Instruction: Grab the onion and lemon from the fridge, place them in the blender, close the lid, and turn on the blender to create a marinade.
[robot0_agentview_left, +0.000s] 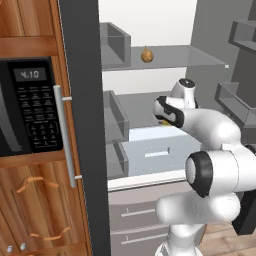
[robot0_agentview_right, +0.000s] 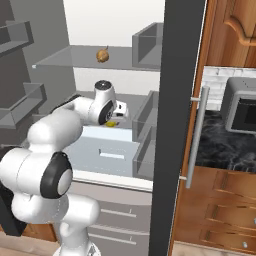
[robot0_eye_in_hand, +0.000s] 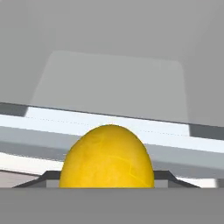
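Lemon (robot0_eye_in_hand: 106, 156) is held just in front of the fridge's (robot0_agentview_left: 82, 125) middle shelf, dead ahead and close between the gripper's (robot0_agentview_right: 114, 116) dark tips, long axis pointing up in hand view.

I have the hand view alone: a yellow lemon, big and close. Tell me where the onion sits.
Observer: The onion is on the upper glass shelf, one level above the lemon.
Operator: Now place the arm for me.
Observer: It reaches into the open fridge; the end effector is right at the lemon, with a pale drawer just below.
Operator: Report what flanks the fridge.
Observer: A black microwave sits in the wooden cabinets beyond the dark door edge.
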